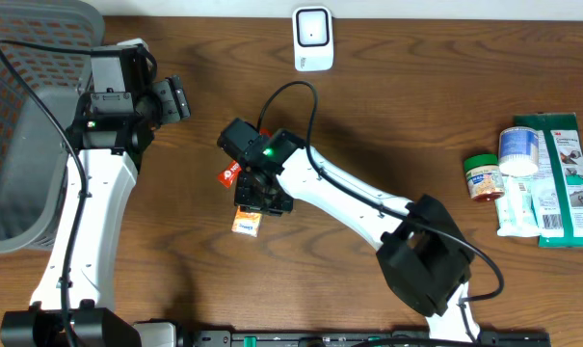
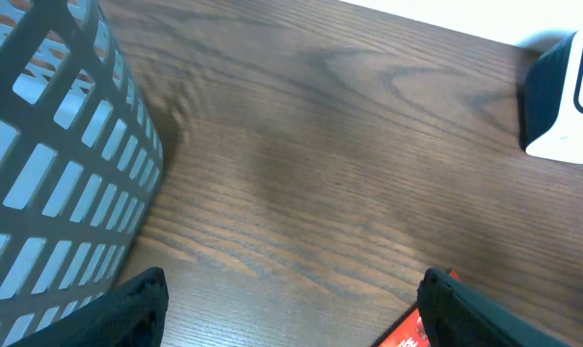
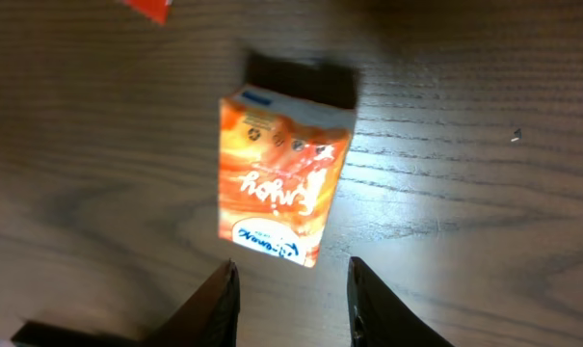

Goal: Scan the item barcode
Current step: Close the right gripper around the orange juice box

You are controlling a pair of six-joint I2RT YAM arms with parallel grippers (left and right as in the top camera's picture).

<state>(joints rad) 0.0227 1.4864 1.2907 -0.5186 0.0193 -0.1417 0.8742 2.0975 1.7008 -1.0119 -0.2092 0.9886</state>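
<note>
From above, the whole table [image 1: 387, 106] shows. The white scanner [image 1: 312, 39] stands at the 12 o'clock edge and a grey basket [image 1: 21, 145] sits at 9 o'clock. A small jar [image 1: 482, 177], a white bottle [image 1: 518, 152] and a green pack [image 1: 564, 173] are grouped at 3 o'clock. In that view the right gripper [image 1: 255, 202] hangs over mid-table and its body hides how its fingers stand. The orange box [image 1: 245, 224] peeks out just beside it at 6 to 7 o'clock, and a red packet [image 1: 229, 174] lies at its 10 o'clock.

The right wrist view fills that in. The orange box [image 3: 281, 178] lies flat on the wood with its printing upside down. Its near end is just ahead of the right gripper [image 3: 291, 304], at 12 o'clock from the fingertips [image 3: 219, 304]. The two fingers stand partly apart, about as wide as the box, with only bare wood between them. They are not touching the box.

The left wrist view shows the left gripper [image 2: 296, 313] spread wide and holding nothing. The basket [image 2: 50, 164] wall is at 9 o'clock, the scanner [image 2: 566, 96] at 2 o'clock, and a corner of the red packet [image 2: 411, 334] at 5 o'clock.
</note>
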